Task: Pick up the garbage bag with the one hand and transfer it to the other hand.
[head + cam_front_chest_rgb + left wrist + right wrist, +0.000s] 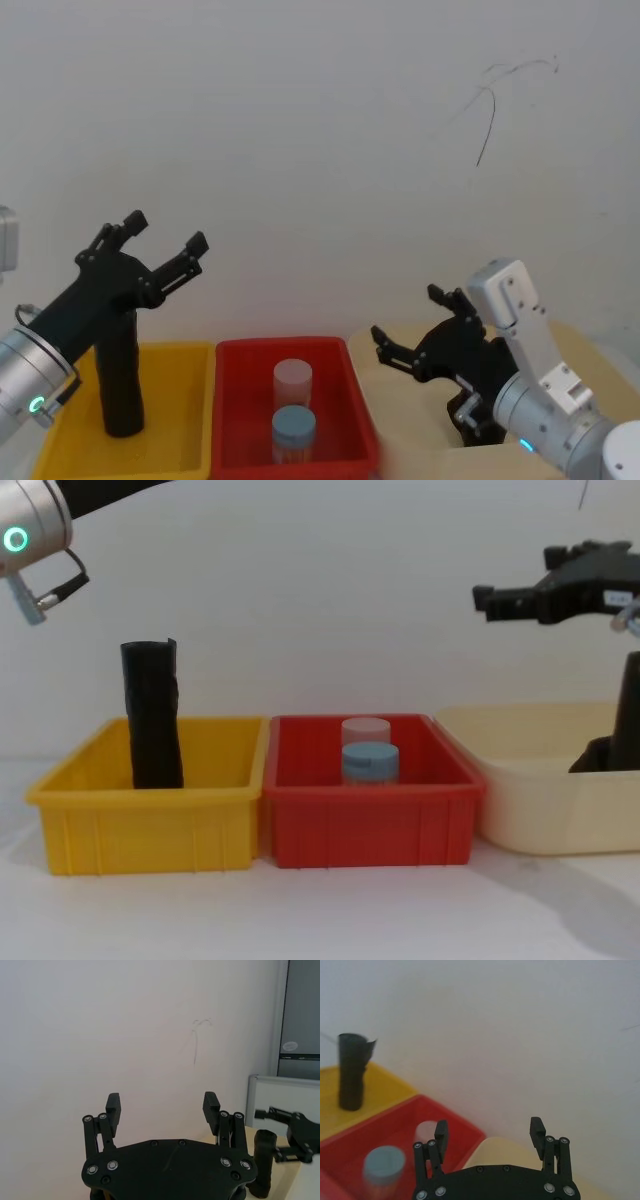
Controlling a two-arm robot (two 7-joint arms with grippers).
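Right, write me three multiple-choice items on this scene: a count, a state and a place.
1. How many jars stand in the red bin? A one, B two, C four.
2. How is the left gripper? A open, B shut on nothing, C shut on a jar.
3. Where is the flared garbage bag? A in the red bin, B in the cream bin, C in the left gripper.
Key: B, two lidded jars show, one behind the other; A, its fingers are spread in the air; B, its base sits inside the cream wall, near the open right gripper.
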